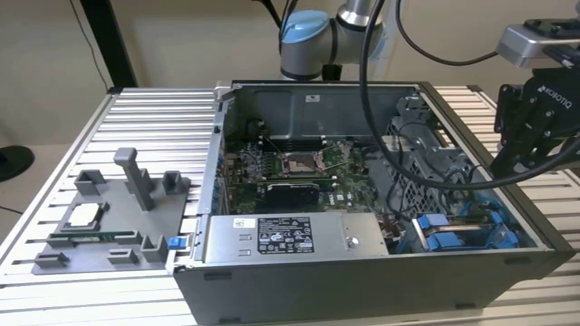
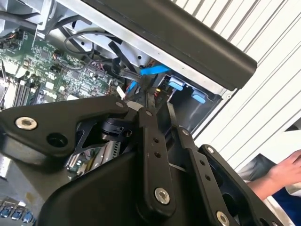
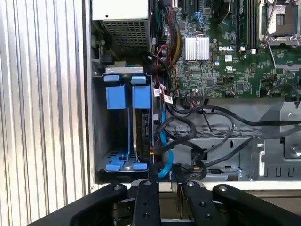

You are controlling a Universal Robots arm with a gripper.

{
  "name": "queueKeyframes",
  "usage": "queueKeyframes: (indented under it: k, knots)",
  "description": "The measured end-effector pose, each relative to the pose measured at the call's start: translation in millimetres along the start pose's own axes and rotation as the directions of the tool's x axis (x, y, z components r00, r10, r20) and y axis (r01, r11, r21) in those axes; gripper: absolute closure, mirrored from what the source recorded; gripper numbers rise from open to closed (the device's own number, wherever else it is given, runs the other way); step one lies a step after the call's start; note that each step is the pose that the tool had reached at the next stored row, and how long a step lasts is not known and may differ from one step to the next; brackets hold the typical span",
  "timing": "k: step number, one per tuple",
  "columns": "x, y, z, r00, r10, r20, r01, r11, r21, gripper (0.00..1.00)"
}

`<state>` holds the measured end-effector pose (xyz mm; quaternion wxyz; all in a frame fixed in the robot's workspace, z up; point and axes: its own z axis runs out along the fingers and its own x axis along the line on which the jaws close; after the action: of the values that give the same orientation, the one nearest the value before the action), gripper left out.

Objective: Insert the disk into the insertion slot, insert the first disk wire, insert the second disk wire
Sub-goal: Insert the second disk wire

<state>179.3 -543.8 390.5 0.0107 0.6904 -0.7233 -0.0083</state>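
The disk point(image 3: 142, 127) stands on edge in its blue frame inside the insertion slot of the drive bay point(image 3: 101, 122), beside an empty blue frame point(image 3: 115, 96). A blue disk wire point(image 3: 163, 141) runs along the disk's edge; whether its end is plugged in I cannot tell. Black wires point(image 3: 197, 136) curl next to it. My gripper point(image 3: 164, 176) hangs above the case's edge beside the bay, shut, with nothing seen between its fingers. In the exterior view the gripper point(image 1: 530, 159) is above the case's right wall, behind the blue bay point(image 1: 462, 231). In the second wrist view the gripper point(image 2: 153, 92) points toward the blue wire point(image 2: 155, 70).
The open computer case point(image 1: 363, 292) lies on a slatted metal table point(image 1: 154, 129). A grey power-supply box point(image 1: 281, 238) sits at the case's front and the motherboard point(image 1: 299, 170) in the middle. A grey parts fixture point(image 1: 109, 217) lies at the exterior view's left. A person's hand point(image 2: 282, 174) is beside the case.
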Motion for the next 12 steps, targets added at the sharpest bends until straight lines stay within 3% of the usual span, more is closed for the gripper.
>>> queueKeyframes:
  k: [12]
  knots:
    - [-3.4, -4.9, -0.2, 1.0000, -0.008, 0.0003, 0.008, 1.0000, 0.0002, 1.00]
